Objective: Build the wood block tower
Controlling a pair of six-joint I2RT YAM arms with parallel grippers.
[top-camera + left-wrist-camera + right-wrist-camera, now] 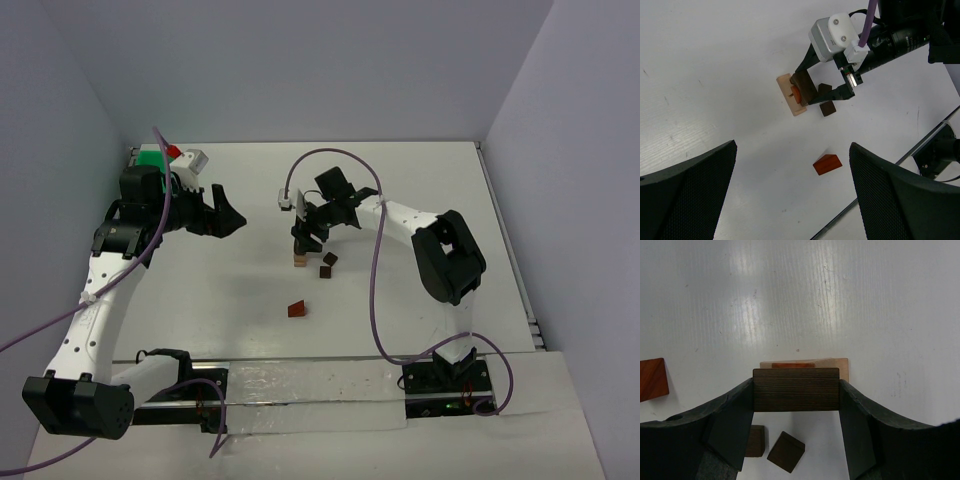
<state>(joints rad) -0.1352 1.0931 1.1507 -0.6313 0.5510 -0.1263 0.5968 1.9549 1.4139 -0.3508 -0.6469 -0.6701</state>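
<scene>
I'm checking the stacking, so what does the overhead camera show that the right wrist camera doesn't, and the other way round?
Only overhead: both arms, the open left claw, the green tray at the back left. Only right wrist: the dark brown block clamped in the right claw, over a reddish piece lying on the tan block. Both: the tan block, the reddish wedge, two loose dark cubes.

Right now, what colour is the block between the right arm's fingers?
The block is dark brown, clearest in the right wrist view.
</scene>
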